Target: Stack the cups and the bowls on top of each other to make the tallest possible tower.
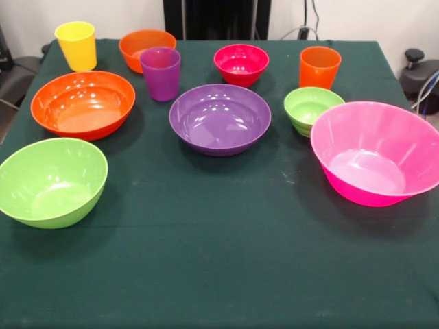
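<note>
All pieces stand apart on the dark green cloth; nothing is stacked. The yellow cup (77,44) is at the far left, the purple cup (160,72) stands in front of the small orange bowl (146,46), and the orange cup (319,66) is at the far right. The small red-magenta bowl (241,64) sits far centre. The small green bowl (312,108) touches the huge pink bowl (377,152). The large purple bowl (220,118) is central, the large orange bowl (83,103) at the left, the lime green bowl (53,181) near left. No gripper shows.
The table (219,267) is covered by a dark green cloth, with a broad bare stretch along the near side. The pink bowl reaches the right edge of the picture. Dark equipment and cables stand beyond the table's far corners.
</note>
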`<state>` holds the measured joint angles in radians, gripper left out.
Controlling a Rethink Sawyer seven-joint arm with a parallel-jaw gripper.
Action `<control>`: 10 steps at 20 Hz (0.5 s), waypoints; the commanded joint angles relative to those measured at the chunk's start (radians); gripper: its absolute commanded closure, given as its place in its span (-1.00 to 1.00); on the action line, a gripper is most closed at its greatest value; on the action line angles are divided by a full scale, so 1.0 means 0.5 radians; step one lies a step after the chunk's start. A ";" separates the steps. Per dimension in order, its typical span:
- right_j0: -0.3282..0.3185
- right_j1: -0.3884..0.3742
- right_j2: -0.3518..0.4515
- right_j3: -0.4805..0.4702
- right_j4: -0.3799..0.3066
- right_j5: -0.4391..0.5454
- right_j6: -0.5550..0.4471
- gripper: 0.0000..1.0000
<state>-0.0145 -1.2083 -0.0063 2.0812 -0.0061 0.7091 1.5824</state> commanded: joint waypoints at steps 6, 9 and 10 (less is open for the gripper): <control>-0.034 0.395 0.023 -0.024 -0.152 -0.289 0.293 -1.00; -0.034 0.493 0.026 -0.056 -0.152 -0.357 0.289 -1.00; -0.026 0.520 0.019 -0.062 -0.152 -0.381 0.299 -1.00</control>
<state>-0.0190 -1.0752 -0.0073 2.0734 -0.0061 0.5978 1.5824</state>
